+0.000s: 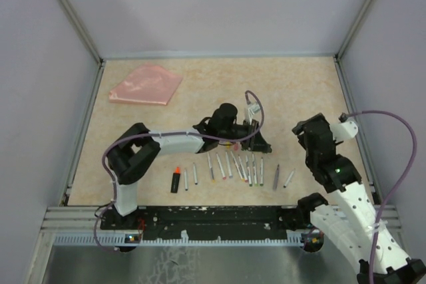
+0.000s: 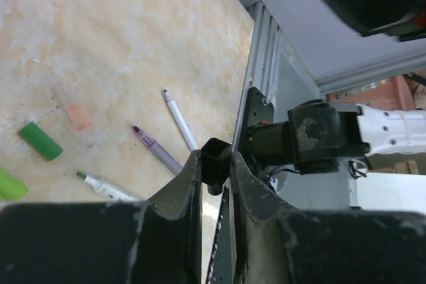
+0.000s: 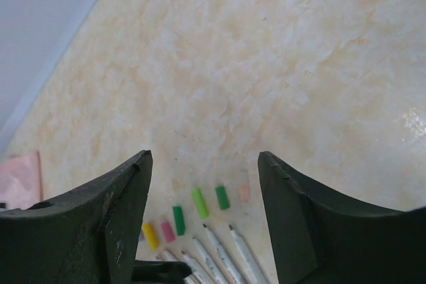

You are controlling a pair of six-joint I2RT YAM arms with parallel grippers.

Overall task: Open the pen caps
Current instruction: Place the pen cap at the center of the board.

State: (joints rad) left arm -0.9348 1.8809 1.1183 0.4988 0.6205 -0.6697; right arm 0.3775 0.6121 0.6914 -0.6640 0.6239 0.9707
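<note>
Left claw (image 2: 214, 156) is clamped on a small black cap (image 2: 215, 165), close over the row of bare pens (image 1: 229, 164) on the bench (image 1: 200, 91). Right claw (image 3: 203, 157) stands wide apart and empty off to the side; loose green, pink and yellow caps (image 3: 178, 220) lie in a row beside the pen tips.

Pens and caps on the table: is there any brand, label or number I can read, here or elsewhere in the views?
No text is readable in any view.
pens: any print on the barrels is too small to tell.
caps: plain colours, no marks.
pink pouch: no print showing.
black piece in the left gripper: unmarked.
</note>
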